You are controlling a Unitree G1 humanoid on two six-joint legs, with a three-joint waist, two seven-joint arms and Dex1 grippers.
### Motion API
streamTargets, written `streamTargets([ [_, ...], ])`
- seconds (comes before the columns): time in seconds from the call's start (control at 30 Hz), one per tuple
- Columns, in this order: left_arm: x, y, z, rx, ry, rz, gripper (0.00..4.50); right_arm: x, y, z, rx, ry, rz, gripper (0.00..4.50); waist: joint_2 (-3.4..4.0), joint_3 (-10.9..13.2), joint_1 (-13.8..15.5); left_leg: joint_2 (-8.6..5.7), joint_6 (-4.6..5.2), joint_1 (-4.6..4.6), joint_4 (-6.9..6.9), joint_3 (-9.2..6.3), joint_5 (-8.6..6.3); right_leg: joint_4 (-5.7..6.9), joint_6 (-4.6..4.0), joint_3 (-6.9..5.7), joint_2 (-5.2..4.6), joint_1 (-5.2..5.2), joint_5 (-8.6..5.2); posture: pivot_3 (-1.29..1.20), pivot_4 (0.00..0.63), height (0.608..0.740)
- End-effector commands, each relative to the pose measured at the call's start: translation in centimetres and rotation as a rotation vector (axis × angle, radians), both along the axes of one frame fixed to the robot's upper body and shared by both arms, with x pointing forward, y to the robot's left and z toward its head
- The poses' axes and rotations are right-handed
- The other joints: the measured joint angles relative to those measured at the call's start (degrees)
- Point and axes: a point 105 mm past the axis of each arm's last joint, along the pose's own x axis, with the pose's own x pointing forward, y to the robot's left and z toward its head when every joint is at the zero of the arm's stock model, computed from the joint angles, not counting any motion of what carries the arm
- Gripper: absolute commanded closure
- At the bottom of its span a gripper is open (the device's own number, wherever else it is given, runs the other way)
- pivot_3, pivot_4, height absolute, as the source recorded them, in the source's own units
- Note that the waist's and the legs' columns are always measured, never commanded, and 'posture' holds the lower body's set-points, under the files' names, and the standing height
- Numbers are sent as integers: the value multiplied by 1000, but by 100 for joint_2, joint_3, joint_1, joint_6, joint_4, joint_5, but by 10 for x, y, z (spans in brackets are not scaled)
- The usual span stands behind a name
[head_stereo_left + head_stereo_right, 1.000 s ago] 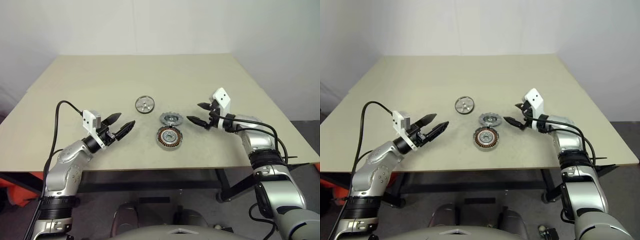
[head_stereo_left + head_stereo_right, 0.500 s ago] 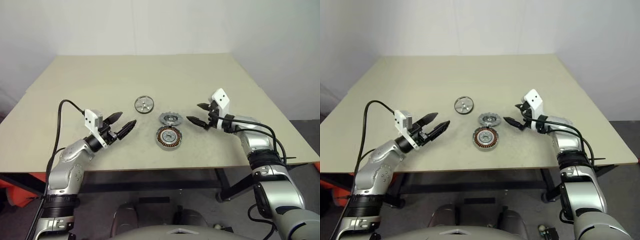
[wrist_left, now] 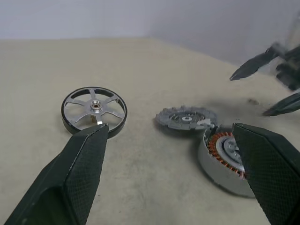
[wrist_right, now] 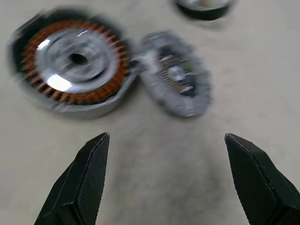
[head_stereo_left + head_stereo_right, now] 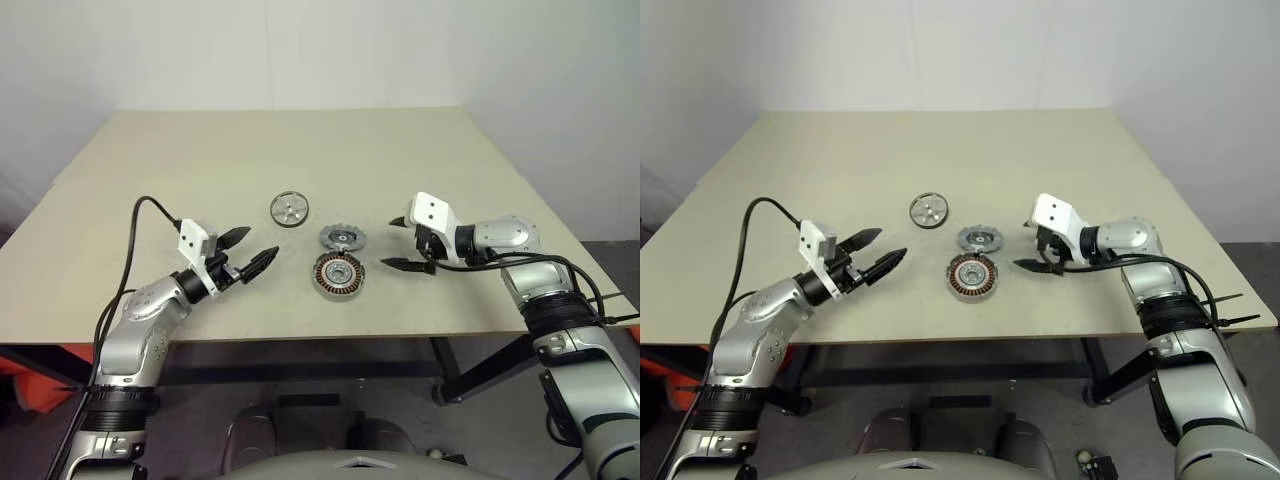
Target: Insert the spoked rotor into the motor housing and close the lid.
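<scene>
The shiny spoked rotor [image 5: 289, 209] lies flat on the tan table, farthest back of the three parts. In front of it sits the dark notched lid [image 5: 342, 238], its rim touching the motor housing [image 5: 339, 273], whose copper windings face up. My left gripper [image 5: 262, 241] hovers open and empty to the left of the housing, pointing at the parts. My right gripper [image 5: 388, 243] stands open and empty just right of the lid and housing, tilted down toward them. The right wrist view looks down on the housing [image 4: 77, 61] and lid [image 4: 176, 75].
The table [image 5: 200, 160] stretches bare far behind the parts and to both sides. Its front edge [image 5: 300, 340] runs beneath both arms. A black cable [image 5: 130, 250] loops above my left forearm.
My right gripper has rolled at the wrist, tipped downward and drawn back a little from the lid. The left gripper has stayed nearly in place. The parts have not moved.
</scene>
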Motion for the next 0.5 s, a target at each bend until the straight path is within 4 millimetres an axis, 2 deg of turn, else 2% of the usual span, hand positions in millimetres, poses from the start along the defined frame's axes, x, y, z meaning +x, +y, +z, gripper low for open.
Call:
streamTargets([
  [0.03, 1, -10, 11, 68, -62, -59, 22, -4, 19, 27, -74, -91, 174, 79, 0, 0, -9, 0, 0, 1, 1, 0, 0, 2, 0, 1, 0, 0, 0, 0, 0, 740],
  [0.3, 2, -11, 10, 73, -67, -66, 22, -13, 52, 28, -156, -101, 403, 79, 0, 0, -3, 0, 2, -3, 2, 0, -1, 4, -2, 0, 0, -2, 1, 0, 0, 740],
  [0.5, 1, -10, 8, 67, -67, -56, 22, -23, 59, 17, -266, -102, 551, 79, 0, 0, 3, 0, 5, -6, 5, -1, -3, 4, -3, 0, 0, -1, 1, 0, 0, 740],
])
